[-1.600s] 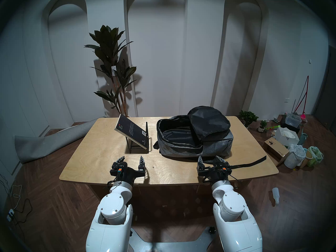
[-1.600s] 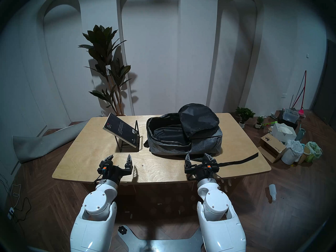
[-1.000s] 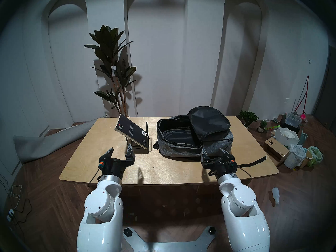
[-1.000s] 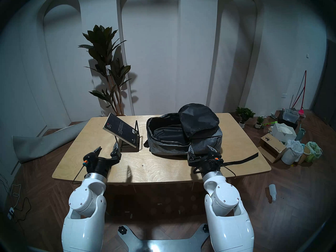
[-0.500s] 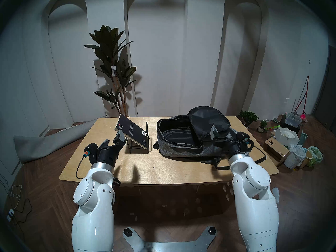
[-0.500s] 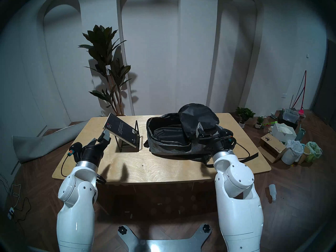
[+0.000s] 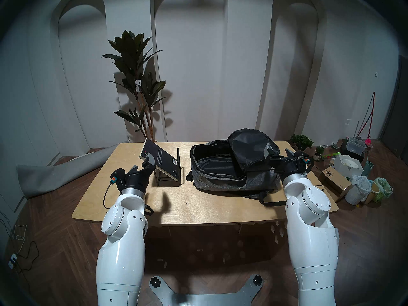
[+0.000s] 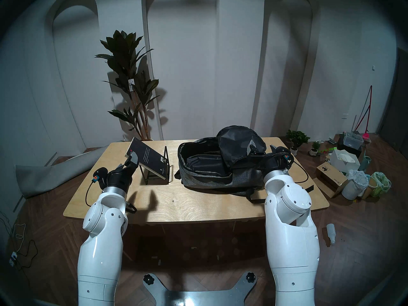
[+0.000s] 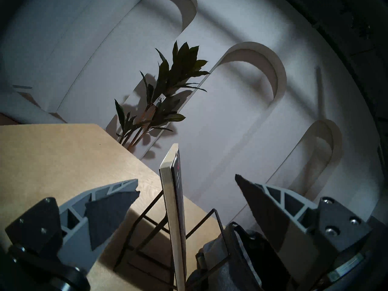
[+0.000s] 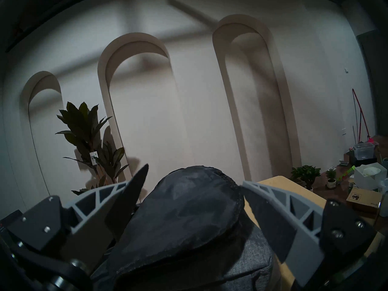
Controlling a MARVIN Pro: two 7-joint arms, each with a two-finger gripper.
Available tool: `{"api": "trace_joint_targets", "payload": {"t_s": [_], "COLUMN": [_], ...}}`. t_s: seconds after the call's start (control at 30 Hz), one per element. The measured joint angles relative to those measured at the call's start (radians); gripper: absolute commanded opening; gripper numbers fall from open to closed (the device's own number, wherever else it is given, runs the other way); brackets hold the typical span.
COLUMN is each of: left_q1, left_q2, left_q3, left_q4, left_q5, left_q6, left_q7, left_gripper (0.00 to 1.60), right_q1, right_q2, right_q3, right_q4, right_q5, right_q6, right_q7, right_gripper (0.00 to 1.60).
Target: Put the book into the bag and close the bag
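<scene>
the thin black paperback book [image 7: 160, 160] leaned on a black wire-frame stand [image 7: 170, 174] beside the open heather-grey fabric backpack [image 7: 234, 166]. left gripper [image 9: 186, 189] straddled its cream edge, jaws apart; right gripper [image 10: 194, 178] gaped around the black flap [image 10: 184, 210].

Heather-grey cloth bag [image 7: 260, 177], matt black paperback book [image 7: 162, 158], pale wood table [image 7: 198, 208]

Book [image 7: 159, 161] cover text — too small to read
</scene>
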Motion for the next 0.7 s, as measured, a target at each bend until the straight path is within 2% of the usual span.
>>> {"api": "trace_joint_targets", "payload": {"t_s": [0.33,0.7], "left_q1": [-0.063,-0.119], "left_q2": [0.013,0.034], "left_q3": [0.017,0.059], "left_q4": [0.091,0.202], "left_q5": [0.042,0.153], "left_q6": [-0.058,-0.145], "left_q7": [-0.014,-0.018], "left_gripper": [1.6,1.6], "right_q1": [0.007,0.002], "right_q2": [-0.007,-0.009], "right_q3": [0.001,0.004], "right_q4": [-0.002,-0.013], "right_q5": [0.012,0.025], "right_q6": [-0.009,-0.022], "right_q7": [-0.011,0.002], "right_gripper": [1.6,1.6]}}
